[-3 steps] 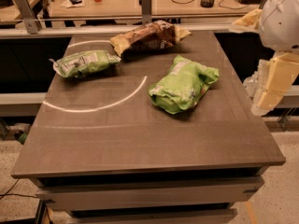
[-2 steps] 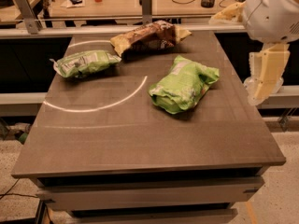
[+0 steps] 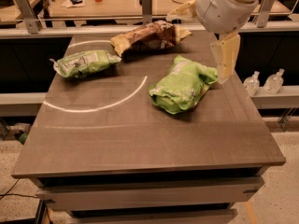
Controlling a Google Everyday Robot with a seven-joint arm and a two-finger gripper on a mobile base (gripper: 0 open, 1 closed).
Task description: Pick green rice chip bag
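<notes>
Now: tool over the desk's right side, rice chip bag just beside it

Largest in view is the desk (image 3: 140, 139), a dark brown top that spreads below the tool and away to its left. A pale arc (image 3: 100, 109) curves across the desk, low and left of the tool.

Next in size is the tool (image 3: 225, 55), a white rounded housing with a cream part hanging down from it. It sits in the upper right of the view, above the far right part of the desk. It is fully open. No bag is in its hold, since all three bags lie on the desk.

The rice chip bag (image 3: 180, 85) lies just below and left of the tool, puffy, lime green and crinkled, with a pale patch near its far end. Its upper right corner comes right up beside the tool's lower end, and whether they touch cannot be told. From there the bag stretches toward the front left.

The brown bag (image 3: 147, 35), with yellow ends, lies left of the tool near the back edge, apart from the rice chip bag.

The small green bag (image 3: 84, 63), flatter and with a white printed panel, lies well to the left of the tool.

Two clear bottles (image 3: 252, 83) stand off the desk, below and right of the tool.
</notes>
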